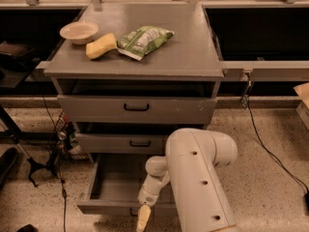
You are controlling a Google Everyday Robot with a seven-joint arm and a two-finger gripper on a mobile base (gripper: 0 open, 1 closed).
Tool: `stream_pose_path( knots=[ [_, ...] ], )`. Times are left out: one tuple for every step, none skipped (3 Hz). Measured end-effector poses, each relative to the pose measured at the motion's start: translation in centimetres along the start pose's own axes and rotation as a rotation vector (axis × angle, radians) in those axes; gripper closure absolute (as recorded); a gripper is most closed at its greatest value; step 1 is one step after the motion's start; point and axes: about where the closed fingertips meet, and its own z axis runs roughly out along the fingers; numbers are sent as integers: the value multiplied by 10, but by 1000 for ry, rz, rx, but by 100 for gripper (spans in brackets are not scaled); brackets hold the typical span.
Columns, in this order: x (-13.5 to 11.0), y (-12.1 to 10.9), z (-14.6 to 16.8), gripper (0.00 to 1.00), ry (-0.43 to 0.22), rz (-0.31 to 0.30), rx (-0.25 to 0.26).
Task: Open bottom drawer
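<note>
The bottom drawer (pixel 108 185) is pulled out of the grey cabinet, showing its plain grey inside; its front panel (pixel 104 208) is nearest me. My gripper (pixel 143 218) hangs at the drawer's front edge, right of its middle, over where the handle sits; the handle is partly hidden behind it, its left part showing. The white arm (pixel 200 178) covers the drawer's right part. The middle drawer (pixel 123 143) and the top drawer (pixel 136 109) stand slightly out, each with a black bar handle.
On the cabinet top (pixel 188 52) lie a beige bowl (pixel 78 32), a yellow sponge (pixel 101 46) and a green chip bag (pixel 143 40). Dark stand legs and cables (pixel 36 166) are on the floor at left. A cable (pixel 263 144) runs at right.
</note>
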Motion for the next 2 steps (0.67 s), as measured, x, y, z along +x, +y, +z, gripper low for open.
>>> stream_pose_path(
  knots=[
    [-1, 4, -1, 0, 6, -5, -14],
    [2, 24, 4, 0, 25, -17, -86]
  ],
)
